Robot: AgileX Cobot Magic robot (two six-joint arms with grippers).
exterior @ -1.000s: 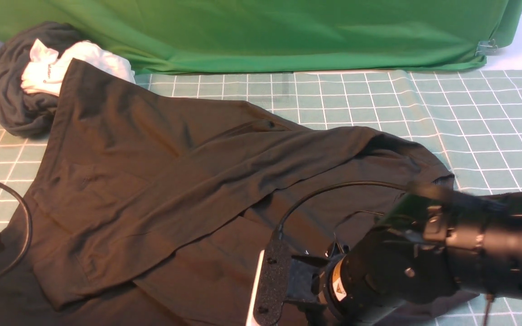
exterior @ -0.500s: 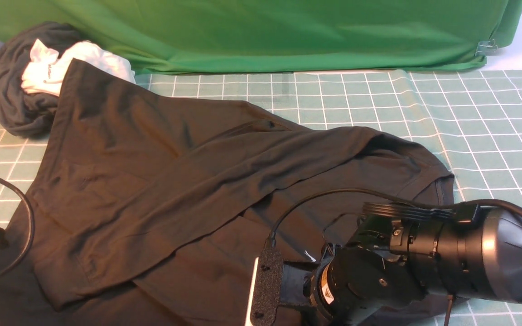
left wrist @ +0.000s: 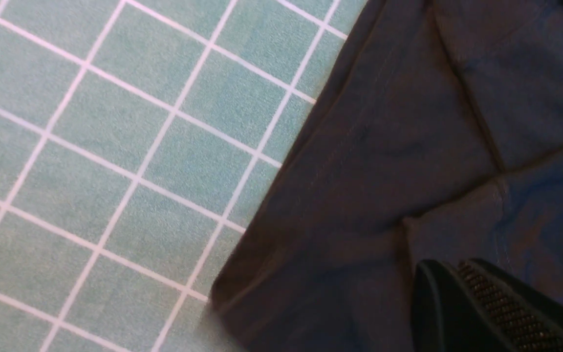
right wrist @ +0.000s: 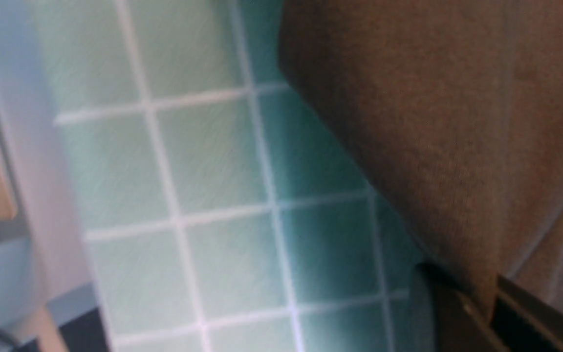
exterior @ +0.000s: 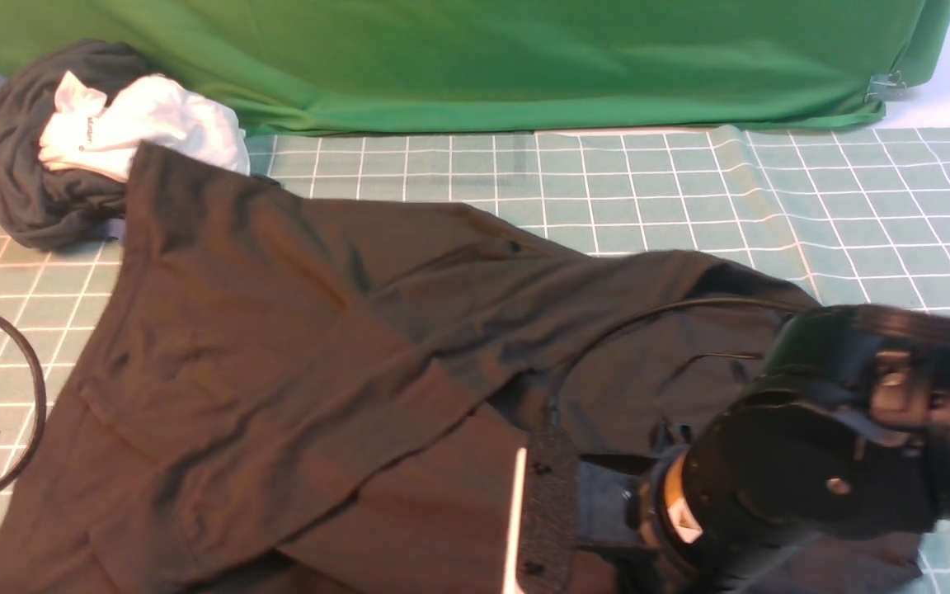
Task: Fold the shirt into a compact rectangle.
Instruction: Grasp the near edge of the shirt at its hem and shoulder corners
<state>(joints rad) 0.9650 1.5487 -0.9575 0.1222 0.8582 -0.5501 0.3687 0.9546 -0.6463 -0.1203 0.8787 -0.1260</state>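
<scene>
Lying diagonally: shirt, hem far-left, neck end seemingly near-right.

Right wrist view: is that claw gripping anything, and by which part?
The right gripper pinches the large black-brown long-sleeved shirt by a fabric edge.

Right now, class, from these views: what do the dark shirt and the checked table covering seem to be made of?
The shirt: probably soft knit jersey, matte; it drapes in loose folds. The table covering: apparently thin woven cloth, matte teal with white grid lines; it ripples near the far edge.
</scene>
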